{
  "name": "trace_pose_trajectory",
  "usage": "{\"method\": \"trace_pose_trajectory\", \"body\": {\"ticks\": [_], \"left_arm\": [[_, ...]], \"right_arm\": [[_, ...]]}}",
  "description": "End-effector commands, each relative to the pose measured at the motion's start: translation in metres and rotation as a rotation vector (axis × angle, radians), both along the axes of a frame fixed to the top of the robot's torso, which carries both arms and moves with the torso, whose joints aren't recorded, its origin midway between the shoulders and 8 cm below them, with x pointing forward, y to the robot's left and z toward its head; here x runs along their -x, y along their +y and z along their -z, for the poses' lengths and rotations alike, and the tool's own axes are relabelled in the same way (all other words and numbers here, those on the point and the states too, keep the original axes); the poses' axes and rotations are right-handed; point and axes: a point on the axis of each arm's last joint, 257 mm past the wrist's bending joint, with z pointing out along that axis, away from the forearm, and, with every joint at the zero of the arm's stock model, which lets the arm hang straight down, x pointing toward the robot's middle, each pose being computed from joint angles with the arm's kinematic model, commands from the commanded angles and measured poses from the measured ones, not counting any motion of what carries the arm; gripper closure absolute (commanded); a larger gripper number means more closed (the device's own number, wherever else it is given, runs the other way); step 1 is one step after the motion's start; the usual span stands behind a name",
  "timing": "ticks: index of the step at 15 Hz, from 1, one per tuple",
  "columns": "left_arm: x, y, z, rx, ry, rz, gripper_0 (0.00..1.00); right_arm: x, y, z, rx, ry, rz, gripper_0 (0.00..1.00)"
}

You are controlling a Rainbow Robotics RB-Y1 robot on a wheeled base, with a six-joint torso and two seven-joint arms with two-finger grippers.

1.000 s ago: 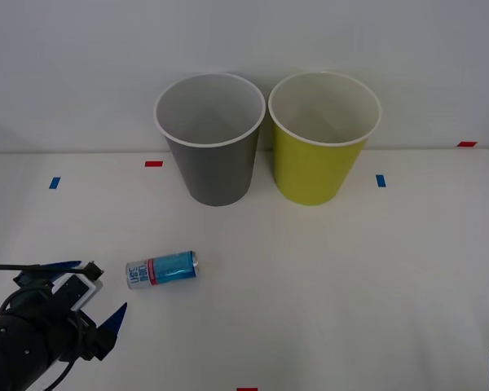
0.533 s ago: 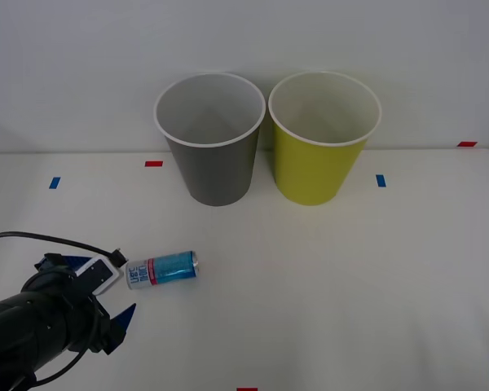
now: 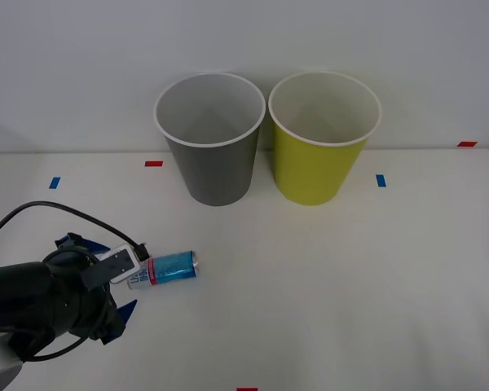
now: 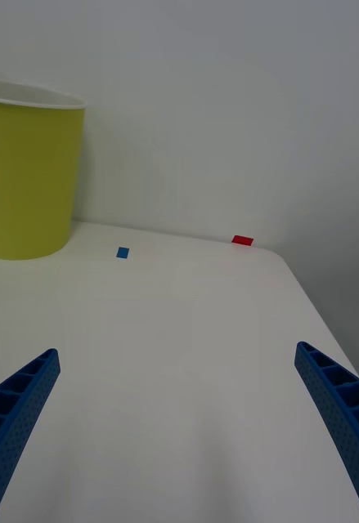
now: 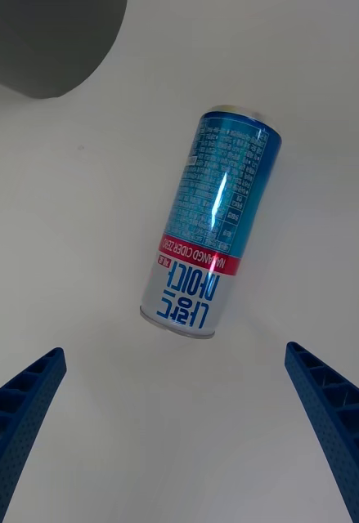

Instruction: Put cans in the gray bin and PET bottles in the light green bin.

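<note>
1. Moving up from the near-left corner of the table (image 3: 326,277), the left gripper (image 3: 106,281) has closed in on the can (image 3: 163,268) since a second ago; its wrist now covers the can's white end.
2. Its blue fingers (image 5: 330,417) are spread wide, the can lying on its side just ahead of them, untouched.
3. Looks like a grasp is next, then the gray bin (image 3: 210,138), not the light green bin (image 3: 322,137).
4. Over at the near-right table edge, the right gripper (image 4: 179,433) waits, also spread wide.
</note>
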Motion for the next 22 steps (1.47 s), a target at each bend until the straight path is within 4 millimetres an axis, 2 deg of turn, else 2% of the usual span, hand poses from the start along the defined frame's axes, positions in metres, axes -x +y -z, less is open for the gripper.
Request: {"method": "trace_pose_trajectory", "body": {"ticks": [1,4,8,12,14,20,22], "left_arm": [[0.003,-0.015,-0.004,-0.009,0.048,0.050,0.08],[0.003,-0.025,0.000,-0.040,0.077,0.115,0.09],[-0.013,-0.038,0.008,-0.011,0.087,0.125,0.10],[-0.017,-0.052,0.009,0.008,0.112,0.126,0.09],[-0.023,-0.061,0.015,0.016,0.128,0.137,0.10],[-0.041,-0.077,0.028,-0.160,0.089,0.257,0.10],[-0.042,-0.083,0.038,-0.145,0.117,0.254,0.10]], "right_arm": [[0.000,0.000,0.000,0.000,0.000,0.000,0.00],[0.000,0.000,0.000,0.000,0.000,0.000,0.00],[0.000,0.000,0.000,0.000,0.000,0.000,0.00],[0.000,0.000,0.000,0.000,0.000,0.000,0.00],[0.000,0.000,0.000,0.000,0.000,0.000,0.00],[0.000,0.000,0.000,0.000,0.000,0.000,0.00],[0.000,0.000,0.000,0.000,0.000,0.000,0.00]]}}
